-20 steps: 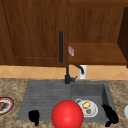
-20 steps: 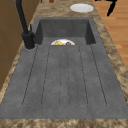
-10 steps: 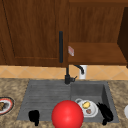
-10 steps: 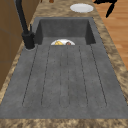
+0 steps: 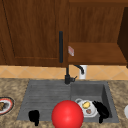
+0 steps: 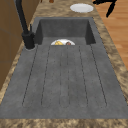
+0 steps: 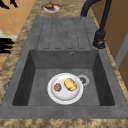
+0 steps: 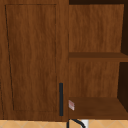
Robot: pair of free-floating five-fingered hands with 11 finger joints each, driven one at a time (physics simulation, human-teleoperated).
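Two black hands hang low in the front view: the left hand (image 5: 34,116) at the lower left, over the front edge of the grooved drainboard (image 5: 45,98), its fingers curled downward around nothing, and the right hand (image 5: 101,110) at the lower right, above the basin of the sink (image 5: 106,95), just beside the white plate (image 5: 88,108) that lies on the basin floor. Its fingers look straight, holding nothing, though I cannot tell for sure. A yellow piece of food (image 5: 86,104) and a brown one sit on that plate. A red ball (image 5: 67,115) fills the lower middle of the frame, between the hands. The black faucet (image 5: 68,75) stands behind the basin, and a second plate (image 5: 5,105) with food rests on the desk at the far left.

Left side view: a hand (image 6: 106,4) shows at the upper right corner, past an empty white dish (image 6: 81,8) on the desk (image 6: 62,8).

Right side view: the plate (image 7: 65,93) lies at the lower centre in the basin, next to the drain; black fingers (image 7: 5,45) reach in from the left edge, straight.

Upper view: a wooden cabinet door (image 8: 32,60) and open shelves (image 8: 96,56).
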